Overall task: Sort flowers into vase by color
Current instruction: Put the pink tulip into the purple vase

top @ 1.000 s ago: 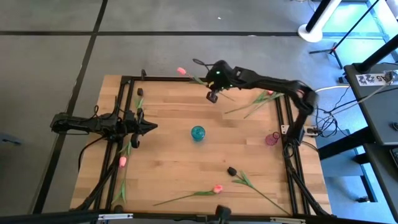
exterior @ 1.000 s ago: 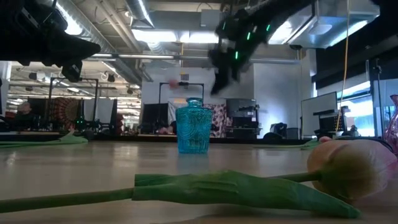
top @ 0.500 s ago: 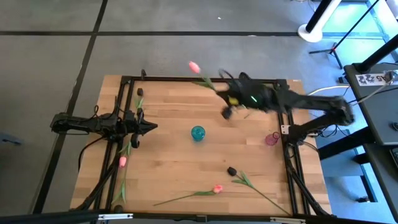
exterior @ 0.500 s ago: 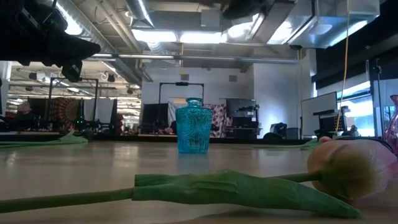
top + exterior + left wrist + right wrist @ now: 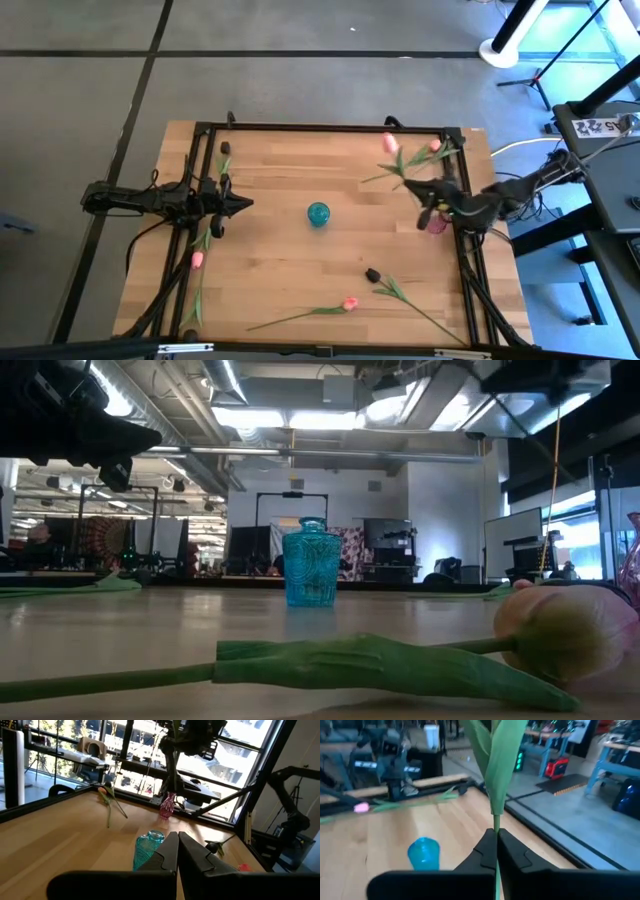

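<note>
Swinging from the table's far edge, the right gripper (image 5: 424,207) now hangs above the pink vase (image 5: 437,222) — fingers clamped on a pink tulip (image 5: 391,145); its long stem could miss the narrow neck — the left gripper (image 5: 243,203) waits shut, empty.

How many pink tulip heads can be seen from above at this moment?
4. One held pink tulip above the table's far right; one lying beside it; one at the left edge; one near the front. Others may be hidden.
</note>
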You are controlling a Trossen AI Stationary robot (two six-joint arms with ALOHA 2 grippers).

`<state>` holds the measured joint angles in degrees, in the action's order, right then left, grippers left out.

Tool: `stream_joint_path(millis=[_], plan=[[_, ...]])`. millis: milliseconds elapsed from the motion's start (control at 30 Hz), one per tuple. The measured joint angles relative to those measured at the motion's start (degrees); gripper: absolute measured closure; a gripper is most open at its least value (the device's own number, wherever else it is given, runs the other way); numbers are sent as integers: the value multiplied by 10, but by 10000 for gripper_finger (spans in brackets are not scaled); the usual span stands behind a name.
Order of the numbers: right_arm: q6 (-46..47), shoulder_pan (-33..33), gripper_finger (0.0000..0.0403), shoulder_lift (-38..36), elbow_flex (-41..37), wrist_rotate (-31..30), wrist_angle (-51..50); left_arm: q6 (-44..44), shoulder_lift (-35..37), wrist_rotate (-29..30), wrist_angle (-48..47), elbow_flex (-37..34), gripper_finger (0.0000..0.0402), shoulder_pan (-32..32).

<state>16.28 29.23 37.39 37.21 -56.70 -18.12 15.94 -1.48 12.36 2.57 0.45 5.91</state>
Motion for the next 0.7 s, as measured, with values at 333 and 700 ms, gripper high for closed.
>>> stream_joint_path(millis=[333, 700], plan=[[-1, 105, 403, -215, -51, -17, -89, 0, 0, 0, 0, 0, 401, 0], [-31, 117, 403, -360, -51, 116, -191, 0, 0, 0, 0, 0, 401, 0]])
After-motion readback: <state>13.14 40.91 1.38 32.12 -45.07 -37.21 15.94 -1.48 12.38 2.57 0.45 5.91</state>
